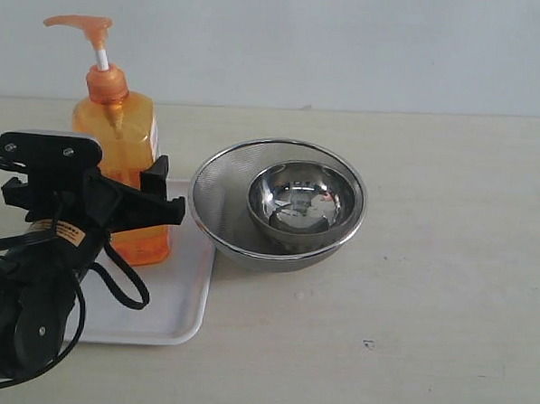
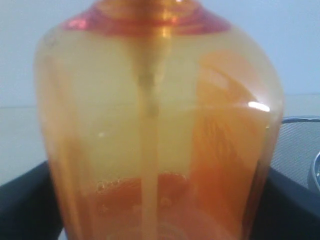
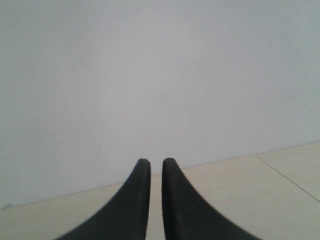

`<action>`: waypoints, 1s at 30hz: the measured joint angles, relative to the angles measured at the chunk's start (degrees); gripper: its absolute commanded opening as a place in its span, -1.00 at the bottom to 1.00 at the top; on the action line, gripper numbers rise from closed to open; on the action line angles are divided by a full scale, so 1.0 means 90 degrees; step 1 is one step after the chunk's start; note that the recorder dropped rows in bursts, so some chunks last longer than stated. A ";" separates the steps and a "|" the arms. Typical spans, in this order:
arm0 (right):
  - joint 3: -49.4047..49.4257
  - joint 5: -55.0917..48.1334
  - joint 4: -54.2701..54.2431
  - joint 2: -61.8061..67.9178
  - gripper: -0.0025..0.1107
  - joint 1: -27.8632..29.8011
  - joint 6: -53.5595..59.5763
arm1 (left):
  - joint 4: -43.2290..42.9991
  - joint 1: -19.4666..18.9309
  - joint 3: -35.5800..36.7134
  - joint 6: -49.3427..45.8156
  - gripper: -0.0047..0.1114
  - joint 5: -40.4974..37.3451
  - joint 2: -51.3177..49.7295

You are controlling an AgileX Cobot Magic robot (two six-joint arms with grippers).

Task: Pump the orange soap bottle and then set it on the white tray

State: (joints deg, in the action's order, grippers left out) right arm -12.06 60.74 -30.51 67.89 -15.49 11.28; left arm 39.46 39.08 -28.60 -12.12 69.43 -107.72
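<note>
Bottle [image 1: 120,131] upright on tray [image 1: 178,310]; left gripper [image 1: 98,198] straddles it, grip unclear; right gripper [image 3: 156,172] closed, empty.

Your left gripper [image 1: 117,189] reaches forward, low and level, its fingers spread well apart. Your right gripper [image 3: 156,165] points level ahead, its fingers drawn almost together.

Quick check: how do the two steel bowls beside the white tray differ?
The outer bowl is wider; the inner bowl is smaller. The outer bowl's wall is fine mesh; the inner bowl is solid and mirror-polished. The outer bowl rests on the table; the inner bowl sits inside it. Both are round, steel and upright, beside the white tray.
</note>
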 measured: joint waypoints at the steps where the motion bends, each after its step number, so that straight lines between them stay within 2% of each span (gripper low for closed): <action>1: 0.0000 0.0000 0.0000 0.0000 -0.84 0.0000 0.0000 | 0.0012 0.0000 0.0000 -0.0015 -0.81 0.0000 0.0000; 13: 0.0000 0.0000 0.0000 0.0000 -0.84 0.0000 0.0000 | 0.0000 0.0000 -0.0011 -0.0326 -0.84 -0.0011 0.0014; 22: 0.0000 0.0000 0.0000 0.0000 -0.84 0.0000 0.0000 | 0.0051 -0.0014 0.0012 -0.0517 -0.84 -0.0501 0.0493; 30: 0.0000 0.0004 0.0000 0.0000 -0.84 0.0000 0.0000 | 0.0074 -0.0014 0.0257 -0.0515 -0.84 -0.0371 0.0536</action>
State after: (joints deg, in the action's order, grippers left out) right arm -12.06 60.78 -30.51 67.89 -15.49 11.28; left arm 40.13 38.96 -26.28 -16.75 66.09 -102.90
